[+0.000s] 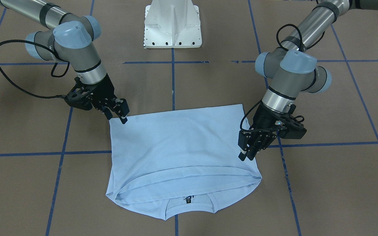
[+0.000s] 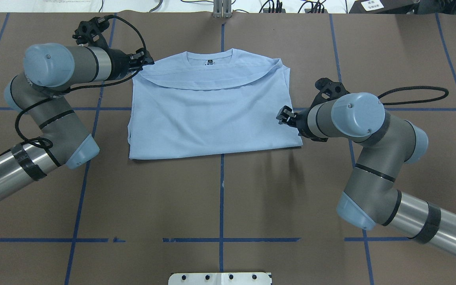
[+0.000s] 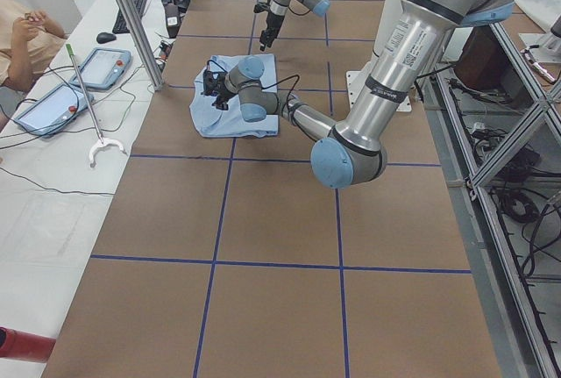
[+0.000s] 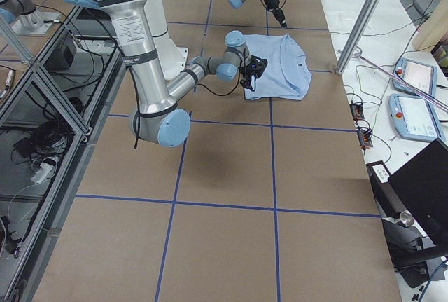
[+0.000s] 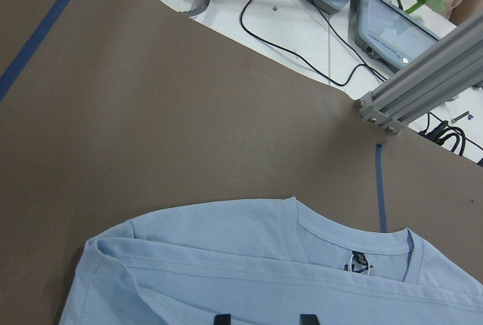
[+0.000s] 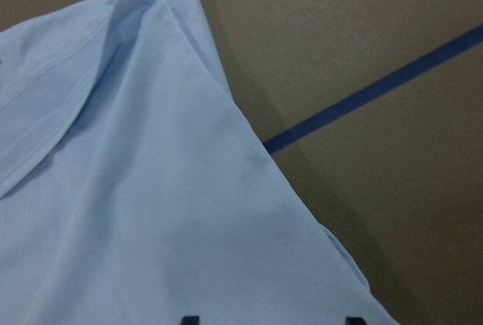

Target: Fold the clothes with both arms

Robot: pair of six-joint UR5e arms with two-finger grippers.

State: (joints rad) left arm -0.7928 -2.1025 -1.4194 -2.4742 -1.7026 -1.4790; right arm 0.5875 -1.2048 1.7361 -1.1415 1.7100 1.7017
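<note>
The light blue T-shirt (image 1: 176, 144) lies folded on the brown table, its ribbed collar (image 1: 189, 205) and black neck label (image 2: 209, 61) at the far end from me; the chest print is hidden. My left gripper (image 1: 246, 156) hovers over the shirt's side edge near the collar end. Its fingertips stand a little apart in the left wrist view (image 5: 264, 319), with nothing held. My right gripper (image 1: 116, 116) is open and empty over the shirt's near corner on the other side. Its fingertips stand wide apart above the cloth (image 6: 151, 212).
The white pedestal base (image 1: 172, 26) stands on the near side of the shirt. Blue tape lines (image 2: 222, 198) cross the table. Past the far table edge are an aluminium post (image 5: 423, 84), cables and teach pendants (image 3: 105, 67). A person (image 3: 22, 36) sits there.
</note>
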